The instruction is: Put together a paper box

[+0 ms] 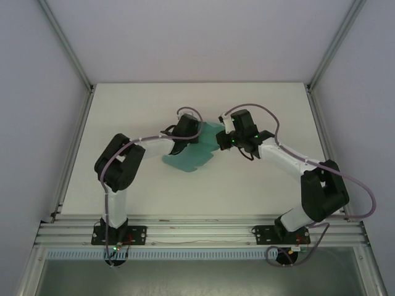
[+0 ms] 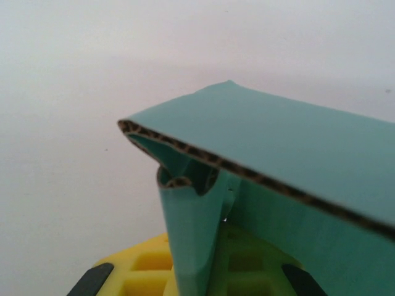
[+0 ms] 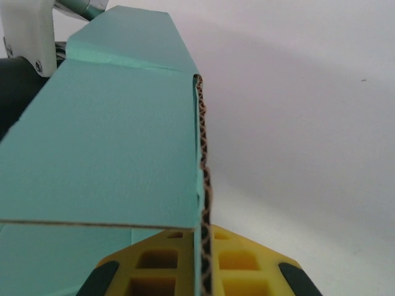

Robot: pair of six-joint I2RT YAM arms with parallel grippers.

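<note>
Teal-green paper box (image 1: 192, 157), a creased corrugated sheet only partly folded, is held over the middle of a white table (image 1: 142, 105), between two robot arms that meet there. Left gripper (image 1: 192, 132) is clamped on a folded flap at the sheet's left side, its yellow fingers (image 2: 139, 271) squeezing the card. Right gripper (image 1: 223, 138) is clamped on the opposite side, the card's wavy cut edge standing upright between its yellow fingers (image 3: 237, 262).

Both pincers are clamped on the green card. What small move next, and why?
Probably keep the right pincer steady and turn the left pincer to crease its flap further: both are shut on the box, which looks only part folded.
</note>
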